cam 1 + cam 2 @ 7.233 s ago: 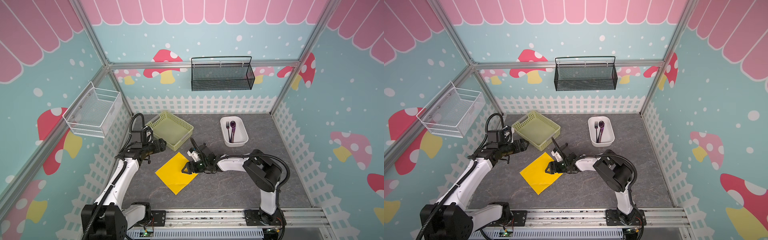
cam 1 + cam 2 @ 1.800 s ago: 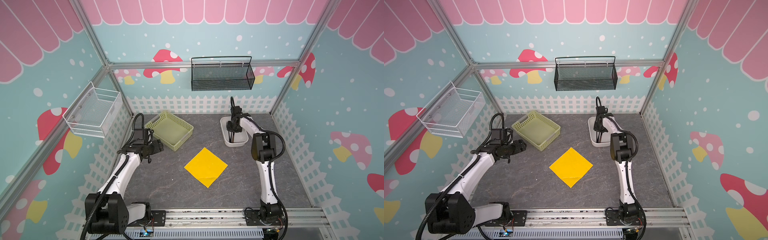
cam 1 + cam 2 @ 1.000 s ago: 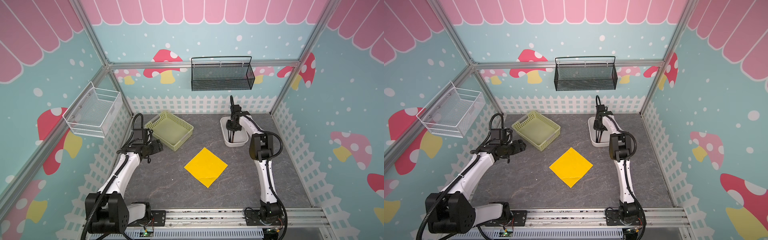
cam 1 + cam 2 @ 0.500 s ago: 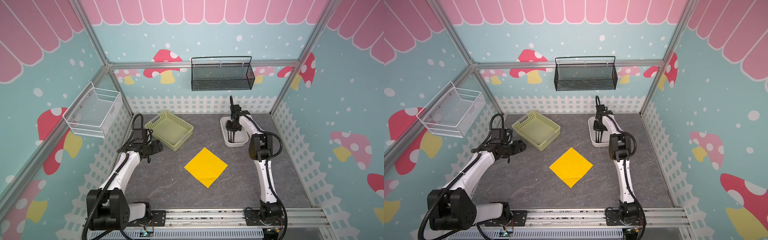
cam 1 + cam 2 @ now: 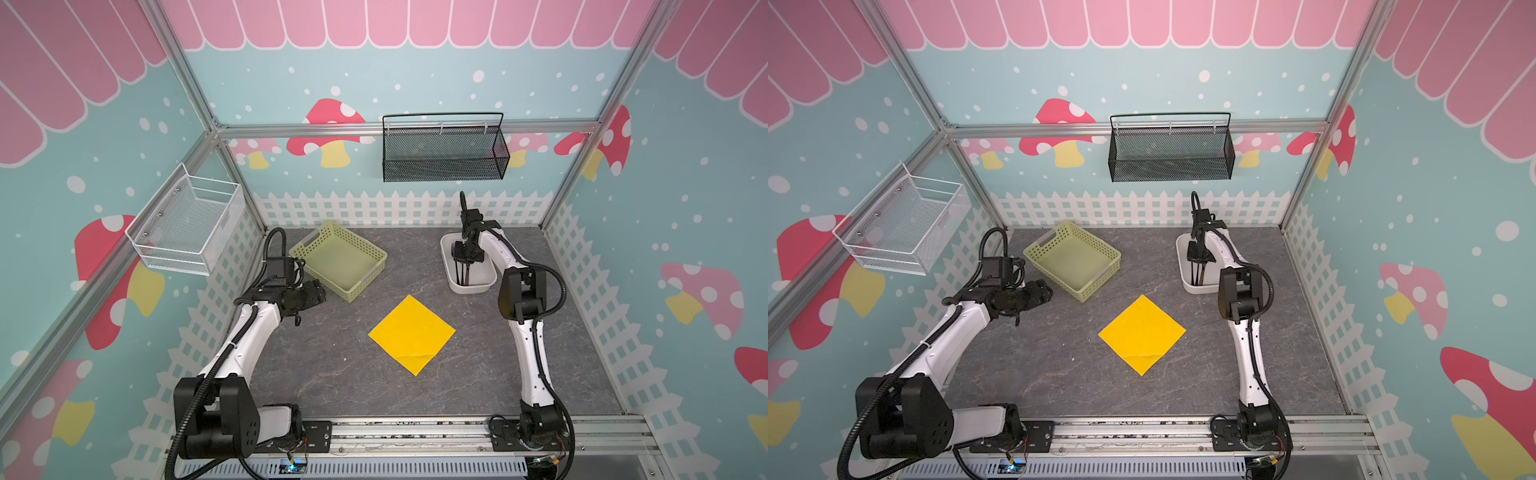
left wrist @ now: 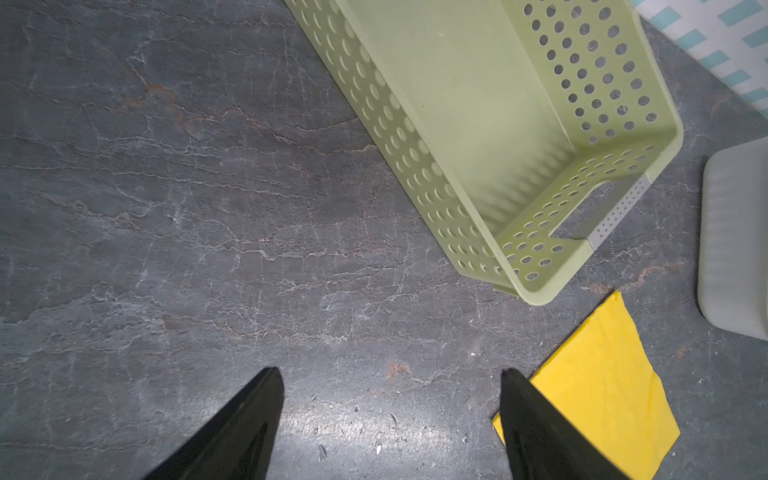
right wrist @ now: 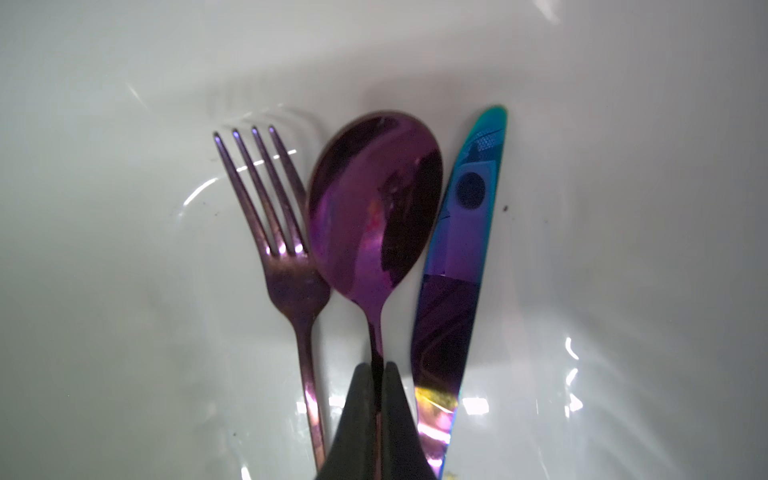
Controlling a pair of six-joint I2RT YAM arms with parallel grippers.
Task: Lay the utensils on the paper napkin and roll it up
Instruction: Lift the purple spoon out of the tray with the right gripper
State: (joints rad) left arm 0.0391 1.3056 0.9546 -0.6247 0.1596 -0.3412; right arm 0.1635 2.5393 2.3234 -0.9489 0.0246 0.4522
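So your right gripper was pinched tight on the handle of the spoon inside the white tub, fork and knife flanking it. Your left gripper hung wide open over the bench by the green basket, napkin flat mid-bench.

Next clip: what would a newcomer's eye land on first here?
The bright yellow napkin lies flat mid-table, nothing on it. At the back right, the right gripper is shut on the handle of the spoon inside the white tub, with fork and knife either side.
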